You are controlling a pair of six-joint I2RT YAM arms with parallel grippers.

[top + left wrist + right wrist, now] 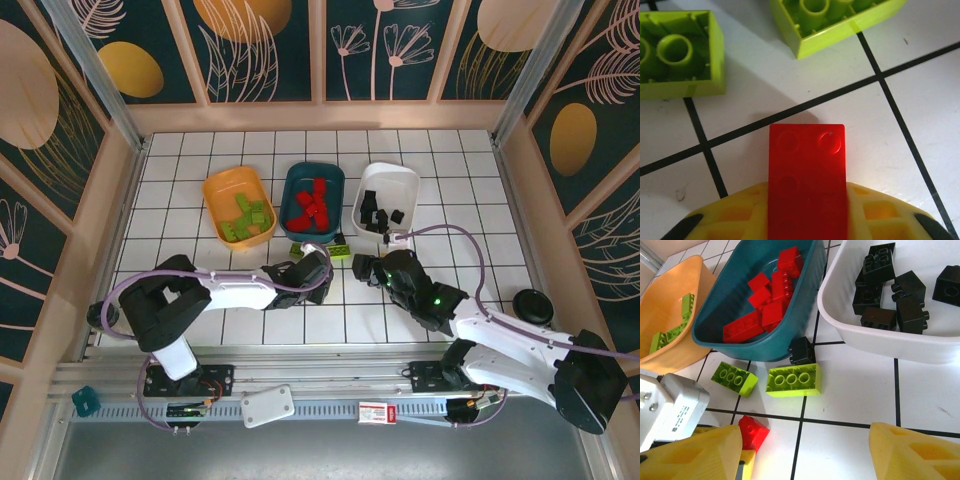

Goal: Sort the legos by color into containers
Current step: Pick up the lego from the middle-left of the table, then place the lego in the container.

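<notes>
Sorting is being brought close to its end: red bricks are lying piled in the teal tray [290,180], green ones in the orange tray [222,186] to its left, black ones in the white tray [400,180] to its right. Four pieces are being left outside. A green brick [793,380], a second green brick [734,378] and a black brick [802,350] are lying just in front of the teal tray, the black one right at its wall. A red brick [806,165], nearer than those, is being pinched by the left gripper [806,200]. The right gripper [806,435] is being held spread, nothing between its fingers, in front of the teal tray's right corner. Small print is being shown on a label [682,412] on the pale box left of the red brick, and on a sticker [377,412] on the rail far in front of the teal tray; neither can be read, and no brand is being made out on the studs.
</notes>
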